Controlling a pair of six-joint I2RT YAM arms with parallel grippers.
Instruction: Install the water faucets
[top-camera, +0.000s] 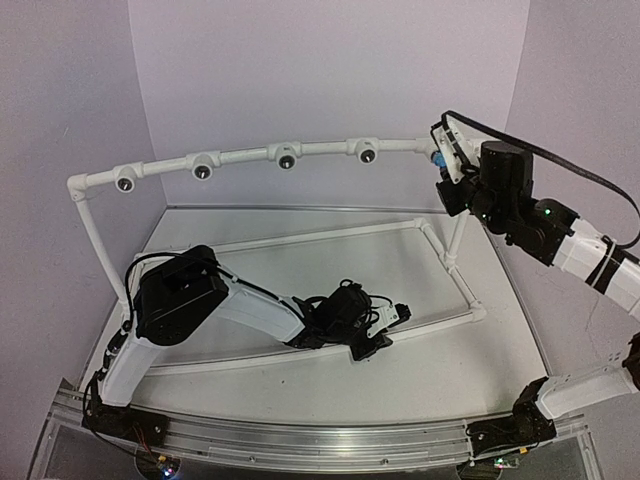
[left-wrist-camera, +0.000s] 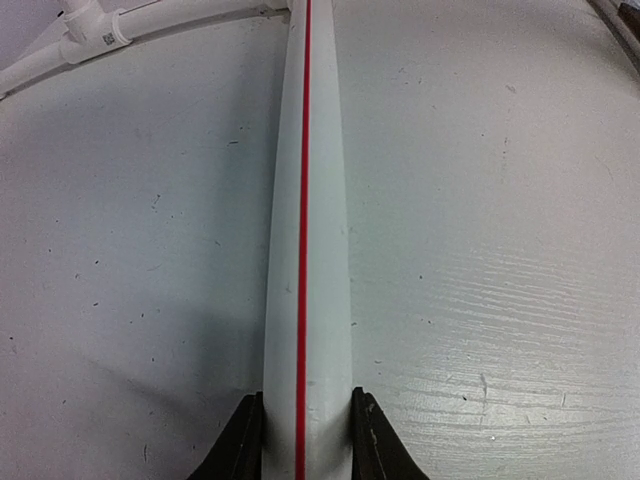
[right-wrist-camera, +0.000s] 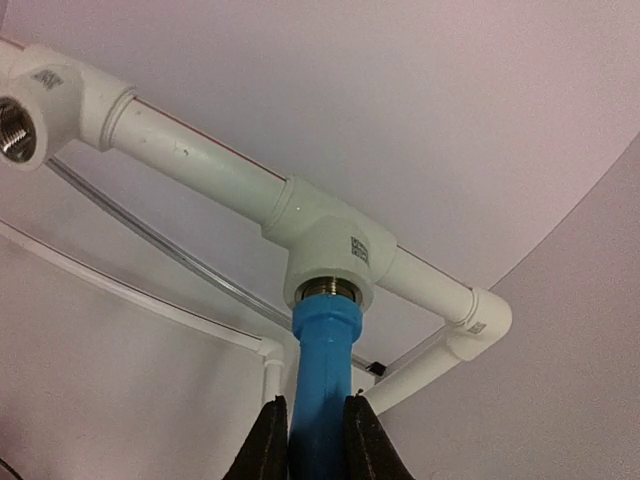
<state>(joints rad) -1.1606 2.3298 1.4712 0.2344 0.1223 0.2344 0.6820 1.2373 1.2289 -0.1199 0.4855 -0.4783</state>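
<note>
A bright-blue water faucet (right-wrist-camera: 325, 365) stands with its top end in the metal-threaded socket of a white tee fitting (right-wrist-camera: 325, 245) on the raised rail. My right gripper (right-wrist-camera: 307, 440) is shut on the faucet's lower body. From above, the faucet (top-camera: 438, 158) shows as a small blue spot at the rail's right end, against the right gripper (top-camera: 441, 166). My left gripper (left-wrist-camera: 306, 440) is shut on a white pipe with a red stripe (left-wrist-camera: 306, 250), which lies on the table. In the top view the left gripper (top-camera: 378, 335) sits low on the frame's front pipe.
The raised rail carries several more tee fittings with dark openings (top-camera: 287, 157); one shows an open threaded socket (right-wrist-camera: 15, 128). A white pipe frame (top-camera: 330, 232) lies on the table (top-camera: 420, 380). Purple walls close the back and sides. A metal rail (top-camera: 300, 440) runs along the near edge.
</note>
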